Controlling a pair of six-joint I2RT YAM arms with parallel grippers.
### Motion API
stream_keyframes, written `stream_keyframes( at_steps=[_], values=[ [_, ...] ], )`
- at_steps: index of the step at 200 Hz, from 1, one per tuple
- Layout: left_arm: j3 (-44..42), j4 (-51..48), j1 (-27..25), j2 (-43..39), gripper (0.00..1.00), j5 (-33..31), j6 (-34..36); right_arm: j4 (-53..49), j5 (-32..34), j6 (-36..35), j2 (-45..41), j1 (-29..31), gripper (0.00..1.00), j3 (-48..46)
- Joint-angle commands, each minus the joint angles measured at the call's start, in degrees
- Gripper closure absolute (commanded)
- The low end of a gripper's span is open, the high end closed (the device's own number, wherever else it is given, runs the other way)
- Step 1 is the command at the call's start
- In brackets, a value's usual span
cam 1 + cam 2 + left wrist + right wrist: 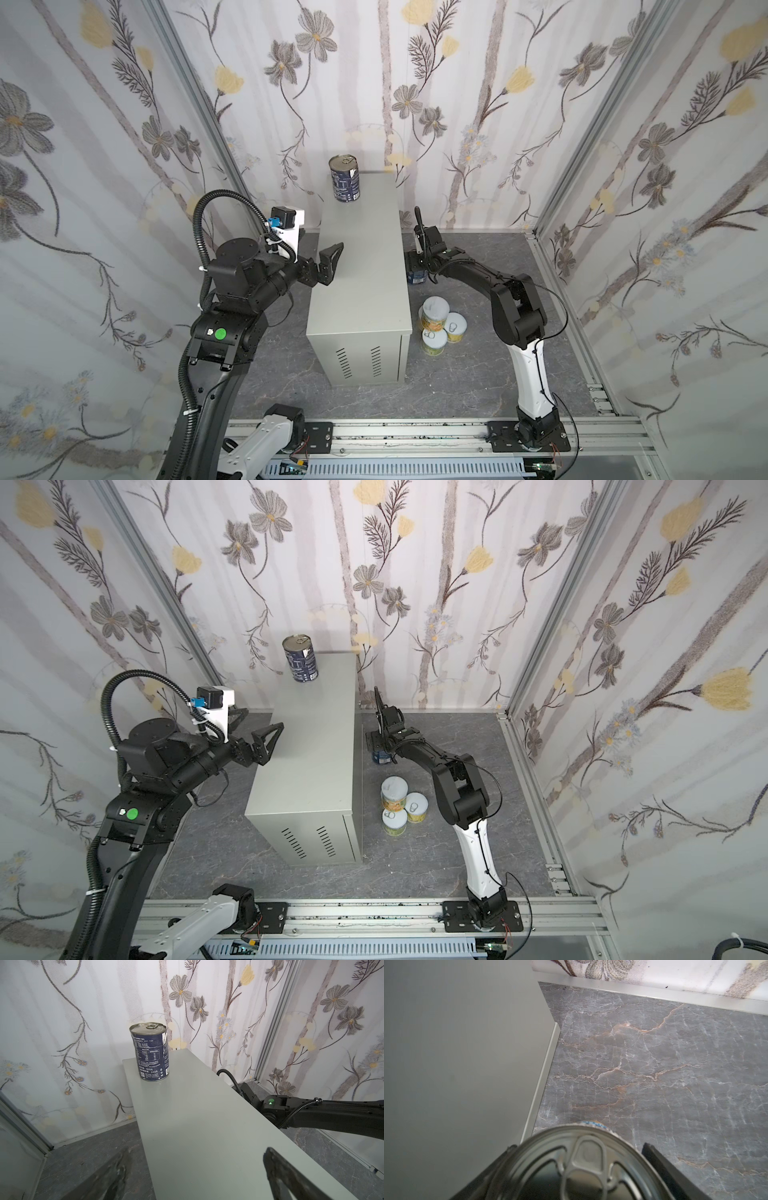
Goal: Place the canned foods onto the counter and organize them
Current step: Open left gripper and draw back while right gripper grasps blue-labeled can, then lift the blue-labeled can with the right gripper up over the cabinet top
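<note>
A tall dark-blue can point(345, 178) point(300, 658) point(150, 1053) stands upright at the far left corner of the light-grey counter point(357, 282) point(307, 771) point(197, 1126). My left gripper point(323, 237) point(265, 718) point(196, 1152) hovers open and holds nothing at the counter's left edge. A second blue can point(417, 277) point(381, 757) point(581, 1167) stands on the floor by the counter's right wall point(456, 1064). My right gripper point(415, 270) point(380, 746) point(578, 1146) straddles its top, and a thin gap shows at one finger point(654, 1157).
Four short tins, one stacked on another, cluster on the dark marbled floor point(478, 374) right of the counter, nearer the front, close to my right arm's elbow point(515, 311). Flowered walls close in the back and sides. A rail point(415, 436) runs along the front.
</note>
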Motion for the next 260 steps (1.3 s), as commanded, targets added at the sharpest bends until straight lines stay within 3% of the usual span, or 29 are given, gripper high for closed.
stream_keyframes(
  at_steps=[1, 71, 126, 168, 232, 260],
  values=[
    [0.1, 2.3, 0.0, -0.1, 0.00, -0.3, 0.3, 1.6, 0.7, 1.0, 0.3, 0.1, 0.18, 0.7],
    [0.2, 2.7, 0.0, 0.9, 0.00, 0.6, -0.3, 2.1, 4.0, -2.6, -9.3, -0.1, 0.42, -2.5],
    [0.3, 3.1, 0.0, 1.1, 0.00, 1.6, -0.7, -0.8, 2.1, -8.7, -22.2, -0.4, 0.47, -3.7],
    [0.5, 2.8, -0.1, 0.9, 0.00, 4.3, 0.5, -7.4, -11.2, -14.1, -30.7, -1.1, 0.46, 1.4],
    [-0.9, 4.9, -0.1, 0.7, 0.00, 7.4, -1.7, -21.8, -30.0, -17.4, -32.2, -1.3, 0.46, 19.5],
    [-1.3, 5.2, -0.1, 0.0, 0.00, 7.8, -1.8, -24.2, -39.6, -17.8, -31.9, -1.0, 0.45, 23.0]
  ],
)
